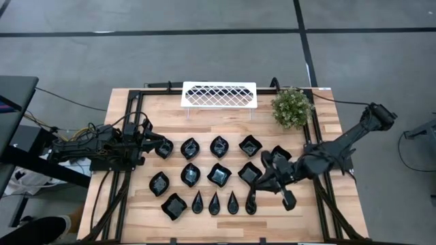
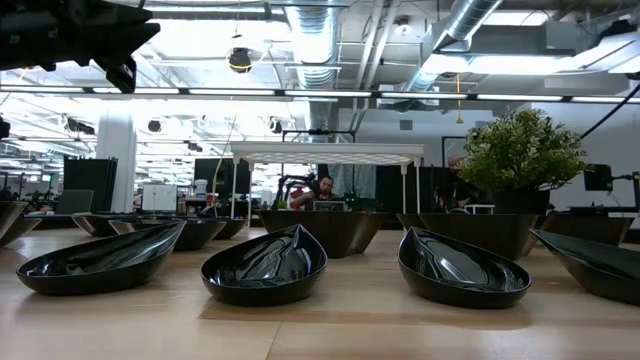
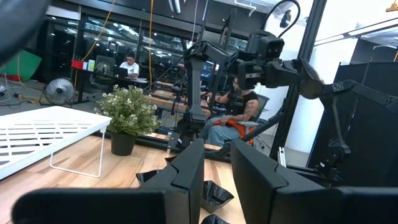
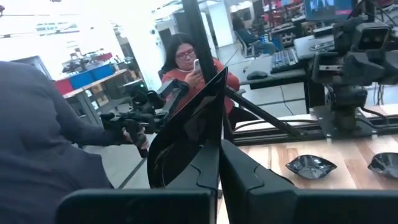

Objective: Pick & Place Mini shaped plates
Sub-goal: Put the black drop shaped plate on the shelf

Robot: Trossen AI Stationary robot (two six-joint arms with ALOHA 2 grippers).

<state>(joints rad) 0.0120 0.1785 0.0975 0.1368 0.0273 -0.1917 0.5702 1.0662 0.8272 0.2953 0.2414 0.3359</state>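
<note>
Reaching in low from the table's (image 1: pixel 122 218) right side, right tool (image 1: pixel 253 199) clamps a narrow black plate (image 4: pixel 186 134) tilted above the plates' (image 1: pixel 219 174) front row; left tool (image 1: pixel 165 147), part open, holds nothing

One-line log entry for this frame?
task: place mini plates | right pincer: shut on black plate, raised | left pincer: at left edge, by leftmost plate | rack: bare
</note>
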